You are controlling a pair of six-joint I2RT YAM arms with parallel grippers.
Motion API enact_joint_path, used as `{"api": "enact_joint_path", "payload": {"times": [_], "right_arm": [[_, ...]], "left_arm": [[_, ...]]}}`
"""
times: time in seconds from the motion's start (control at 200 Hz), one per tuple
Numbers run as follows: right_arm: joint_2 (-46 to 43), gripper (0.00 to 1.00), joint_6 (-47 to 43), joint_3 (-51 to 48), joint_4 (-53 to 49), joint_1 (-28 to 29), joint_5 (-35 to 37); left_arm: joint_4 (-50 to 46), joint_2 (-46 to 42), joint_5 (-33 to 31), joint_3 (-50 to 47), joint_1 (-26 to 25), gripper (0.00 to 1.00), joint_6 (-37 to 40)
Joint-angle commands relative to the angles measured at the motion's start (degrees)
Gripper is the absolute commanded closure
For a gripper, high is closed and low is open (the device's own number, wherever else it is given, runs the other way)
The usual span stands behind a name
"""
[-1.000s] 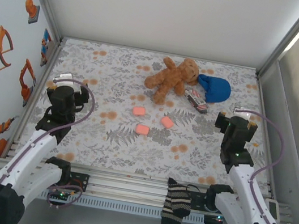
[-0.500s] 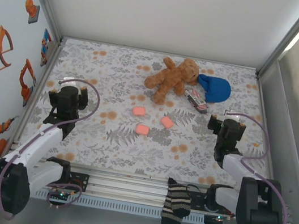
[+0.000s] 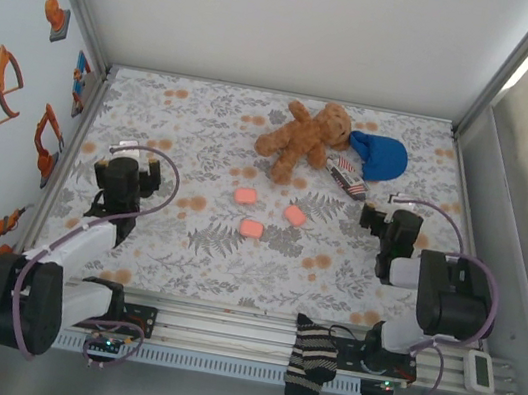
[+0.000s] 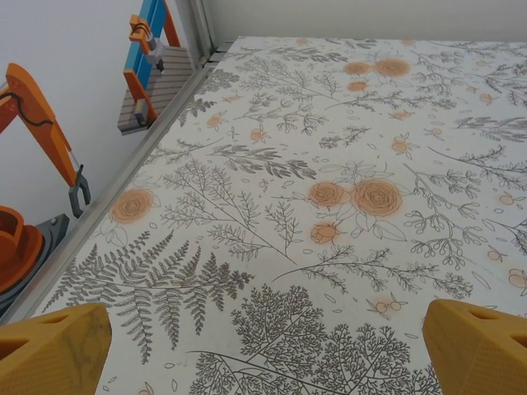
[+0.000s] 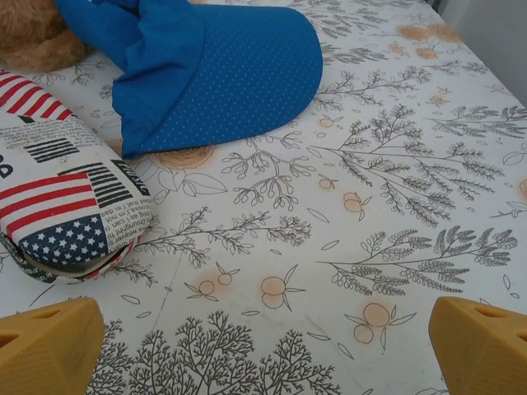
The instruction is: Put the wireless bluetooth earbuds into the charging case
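Three pink rounded-square charging cases lie mid-table in the top view: one (image 3: pixel 245 196), a second (image 3: pixel 294 215) and a third (image 3: pixel 252 228). The earbuds are out of view or too small to make out. My left gripper (image 3: pixel 126 162) sits near the left edge, well left of the cases. In the left wrist view it (image 4: pixel 276 358) is open over bare floral cloth, its yellow fingertips (image 4: pixel 53 350) far apart. My right gripper (image 3: pixel 389 221) is right of the cases. In the right wrist view it (image 5: pixel 263 358) is open and holds nothing.
A brown teddy bear (image 3: pixel 305 135) lies at the back. Beside it are a blue cap (image 3: pixel 377 156) (image 5: pixel 214 70) and a flag-print pouch (image 3: pixel 348 181) (image 5: pixel 62 210). A striped sock (image 3: pixel 311 360) hangs over the front rail. Frame walls close in both sides.
Both arms have moved lower. The right gripper has shifted left and the left gripper slightly right and nearer. Both stay open. The cases have not moved.
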Motion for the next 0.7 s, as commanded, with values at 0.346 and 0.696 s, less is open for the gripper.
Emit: {"api": "enact_joint_path", "payload": {"times": [0.346,0.696], "right_arm": [[-0.28,0.0,2.5,3.93,-0.65,-3.38,-4.63],[-0.25,0.01,2.26,3.93,-0.54,-3.29,-4.38]], "left_arm": [[26.75,14.21,8.65,-4.27,1.21,0.04,4.62],[28.7,23.63,15.7,-1.48,4.12,0.04,3.72]]}}
